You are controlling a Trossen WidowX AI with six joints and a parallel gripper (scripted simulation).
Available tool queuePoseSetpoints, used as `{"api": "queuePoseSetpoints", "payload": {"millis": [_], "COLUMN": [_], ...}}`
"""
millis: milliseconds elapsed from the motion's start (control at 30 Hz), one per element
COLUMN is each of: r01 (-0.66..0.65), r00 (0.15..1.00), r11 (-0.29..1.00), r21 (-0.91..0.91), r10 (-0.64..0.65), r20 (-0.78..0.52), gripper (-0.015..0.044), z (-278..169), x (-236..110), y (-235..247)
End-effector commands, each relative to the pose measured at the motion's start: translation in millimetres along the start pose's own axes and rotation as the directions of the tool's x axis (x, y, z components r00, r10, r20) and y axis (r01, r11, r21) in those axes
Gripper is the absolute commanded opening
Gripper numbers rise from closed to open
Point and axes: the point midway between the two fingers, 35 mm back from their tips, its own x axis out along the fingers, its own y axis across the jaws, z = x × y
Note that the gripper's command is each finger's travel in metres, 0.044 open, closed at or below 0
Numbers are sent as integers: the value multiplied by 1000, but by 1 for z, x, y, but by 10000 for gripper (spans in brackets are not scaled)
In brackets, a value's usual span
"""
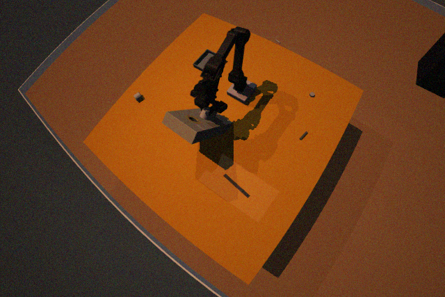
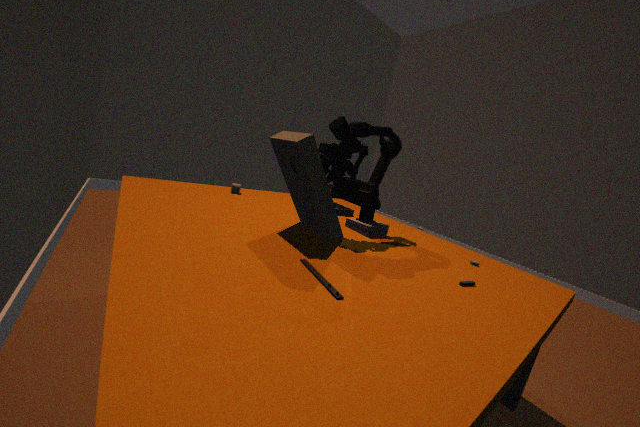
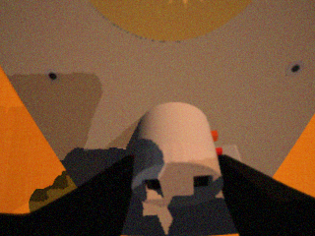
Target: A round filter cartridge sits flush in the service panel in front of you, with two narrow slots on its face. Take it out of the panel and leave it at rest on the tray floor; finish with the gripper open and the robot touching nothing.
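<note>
Showing cartridge [image 3: 173, 143] slots — wrist only, tool [image 3: 172, 197] clamped

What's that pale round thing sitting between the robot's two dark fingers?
In the wrist view, the filter cartridge, a pale cylinder with two slots on its face, lies between the fingers, which are closed on it. The grey service panel lies beyond.

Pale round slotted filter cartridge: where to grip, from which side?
Grip the pale round filter cartridge by its curved flanks, coming from the slotted end along its axis: the slots look too narrow for the dark fingers, and both flanks stand clear of the grey panel. The gripper is shut on it that way.
</note>
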Motion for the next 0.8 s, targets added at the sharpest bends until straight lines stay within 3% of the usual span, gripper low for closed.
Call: {"api": "queuePoseSetpoints", "payload": {"millis": [0, 67, 300, 767], "r01": [2, 1, 0, -1], "r00": [1000, 1000, 1000, 1000], "r11": [1000, 1000, 1000, 1000], "r21": [1, 0, 0, 0], "r10": [-2, -1, 0, 1], "r20": [-1, 0, 1, -2], "gripper": [34, 0, 0, 0], "z": [4, 11, 23, 29], "x": [-2, -5, -14, -83], "y": [0, 0, 0, 1]}}
